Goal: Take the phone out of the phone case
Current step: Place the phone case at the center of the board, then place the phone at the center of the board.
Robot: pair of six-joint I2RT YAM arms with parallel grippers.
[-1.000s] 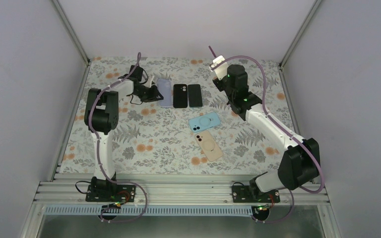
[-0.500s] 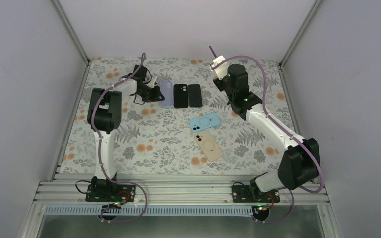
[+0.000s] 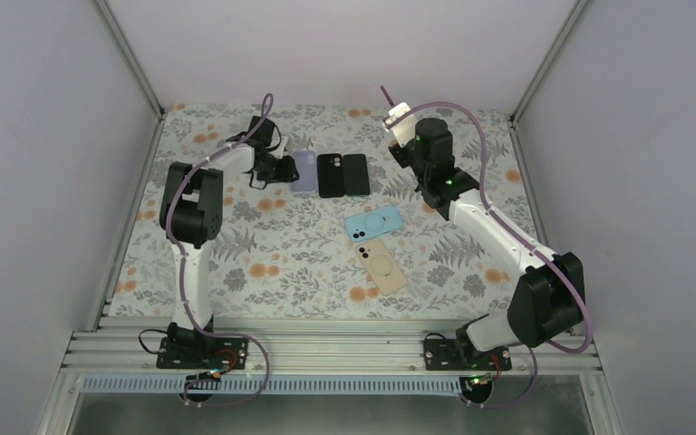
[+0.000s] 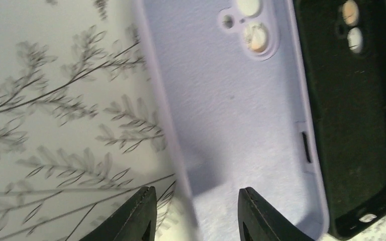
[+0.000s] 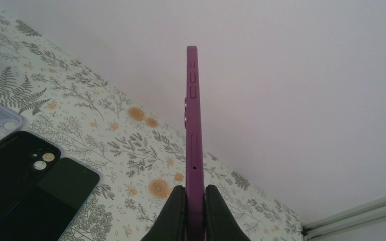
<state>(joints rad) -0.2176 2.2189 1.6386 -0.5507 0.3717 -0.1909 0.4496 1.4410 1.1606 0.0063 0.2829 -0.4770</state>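
Between the right jaws — purple phone (image 5: 193,135), edge-on.

At six o'clock the left gripper (image 4: 197,218) showed only its two black fingertips (image 4: 143,217), standing apart with a plain gap between them. The left wall of a lilac phone case (image 4: 231,100) ran down through that gap, touching neither tip as far as could be told. The case lay hollow side up, filling the middle, with its camera holes (image 4: 254,27) at twelve o'clock and a small slot in its wall toward four. Just beside it at three o'clock lay a black case (image 4: 354,125), also hollow side up, its own lens holes at one o'clock. A pale cloth (image 4: 55,100) printed with grey ferns covered the nine o'clock side
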